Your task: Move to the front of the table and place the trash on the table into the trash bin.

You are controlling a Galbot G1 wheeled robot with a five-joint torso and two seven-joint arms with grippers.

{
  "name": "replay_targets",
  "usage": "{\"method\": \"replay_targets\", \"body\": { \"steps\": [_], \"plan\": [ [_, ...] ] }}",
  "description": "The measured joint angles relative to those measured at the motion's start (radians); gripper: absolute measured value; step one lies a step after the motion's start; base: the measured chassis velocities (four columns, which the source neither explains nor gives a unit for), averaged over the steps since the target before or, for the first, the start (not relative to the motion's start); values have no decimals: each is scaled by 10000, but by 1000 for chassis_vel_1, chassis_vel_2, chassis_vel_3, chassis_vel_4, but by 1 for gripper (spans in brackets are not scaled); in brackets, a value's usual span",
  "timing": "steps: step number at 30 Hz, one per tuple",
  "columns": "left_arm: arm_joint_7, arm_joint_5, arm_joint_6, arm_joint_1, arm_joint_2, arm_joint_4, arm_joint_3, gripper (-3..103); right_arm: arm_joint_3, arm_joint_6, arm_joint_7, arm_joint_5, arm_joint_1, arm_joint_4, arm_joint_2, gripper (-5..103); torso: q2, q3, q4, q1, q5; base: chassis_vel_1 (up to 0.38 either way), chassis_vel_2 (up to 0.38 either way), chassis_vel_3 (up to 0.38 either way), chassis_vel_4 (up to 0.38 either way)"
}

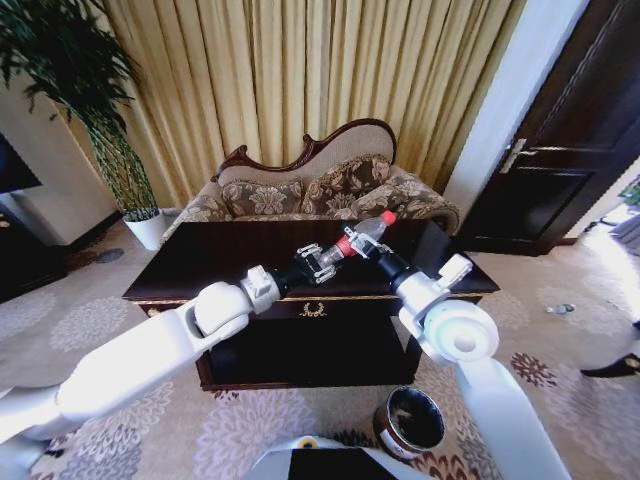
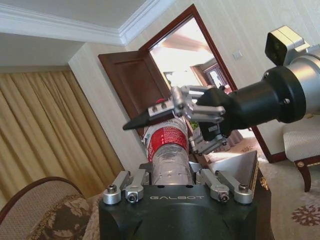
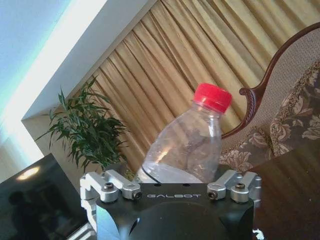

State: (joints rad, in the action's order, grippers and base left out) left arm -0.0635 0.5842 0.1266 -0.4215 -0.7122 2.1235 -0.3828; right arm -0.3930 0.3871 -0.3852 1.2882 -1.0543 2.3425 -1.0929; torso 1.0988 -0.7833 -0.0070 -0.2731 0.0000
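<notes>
Bottle (image 1: 362, 238) grasped by both end effectors, apparently, above glossy table (image 1: 200, 262); curtained room.

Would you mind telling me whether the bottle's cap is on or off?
On: the red cap sits on the bottle neck.

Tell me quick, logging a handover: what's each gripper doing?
Left gripper: shut on the bottle, base end.
Right gripper: shut on the bottle, cap end.
</notes>
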Motion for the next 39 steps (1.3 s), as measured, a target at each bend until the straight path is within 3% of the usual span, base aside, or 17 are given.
{"method": "replay_targets", "body": {
  "steps": [2, 4, 6, 14, 17, 19, 20, 21, 24, 26, 27, 33, 39],
  "plan": [
    [5, 12, 1, 32, 54, 6, 35, 36, 6, -24, 64, -90, -1, -20, -3, 79, 0, 0, 0, 0, 0, 0, 0, 0, 0],
    [11, 13, 2, 32, 66, 6, 49, 36, 22, -35, 101, -129, 0, -29, -7, 79, 0, 0, 0, 0, 0, 0, 0, 0, 0],
    [72, 14, 19, 3, 104, 42, 74, 36, 75, -67, 161, -254, -10, -44, -25, 68, 0, 0, 1, 0, 0, 0, 0, 0, 0],
    [457, 67, 285, -152, 69, 223, 125, 34, 100, -117, 278, -480, -111, -53, -48, 51, 0, 0, 0, 0, 0, 0, 0, 0, 0],
    [486, 199, 456, -166, 66, 249, 240, 50, 133, -159, 310, -515, -124, -87, -53, 41, 0, 0, 0, 0, -1, 0, 0, 0, 0],
    [486, 213, 485, -171, 65, 254, 255, 56, 138, -164, 313, -525, -124, -94, -54, 41, 0, 0, 0, 0, 0, 0, 0, 0, 0],
    [487, 322, 620, -241, 62, 281, 346, 61, 151, -171, 320, -558, -141, -106, -62, 35, 0, 0, 0, 0, 0, 0, 0, 0, 0],
    [487, 322, 620, -241, 62, 281, 346, 61, 151, -171, 320, -558, -141, -106, -62, 35, 0, 0, 0, 0, 0, 0, 0, 0, 0],
    [525, 227, 668, -461, 93, 313, 451, 77, 127, -174, 318, -691, -222, -113, -76, 32, 0, 0, 0, 0, 0, 0, 0, 0, 0],
    [533, 146, 647, -533, 113, 334, 480, 77, 88, -174, 323, -727, -248, -114, -78, 31, 0, 0, 0, 0, 0, 0, 0, 0, 0],
    [562, 112, 659, -638, 135, 438, 519, 88, 42, -174, 327, -744, -263, -116, -80, 31, 0, 0, 0, 0, 0, 0, 0, 0, 0],
    [651, 95, 771, -933, 277, 735, 720, 100, -54, -191, 309, -852, -193, -257, -74, 30, 0, 0, 0, 0, 0, 0, 0, 0, 0],
    [698, 182, 906, -1388, 603, 1043, 1253, 100, -245, -270, 207, -928, -131, -430, -88, 30, 0, 0, 1, 0, -1, 0, 0, 0, 0]
  ]
}}
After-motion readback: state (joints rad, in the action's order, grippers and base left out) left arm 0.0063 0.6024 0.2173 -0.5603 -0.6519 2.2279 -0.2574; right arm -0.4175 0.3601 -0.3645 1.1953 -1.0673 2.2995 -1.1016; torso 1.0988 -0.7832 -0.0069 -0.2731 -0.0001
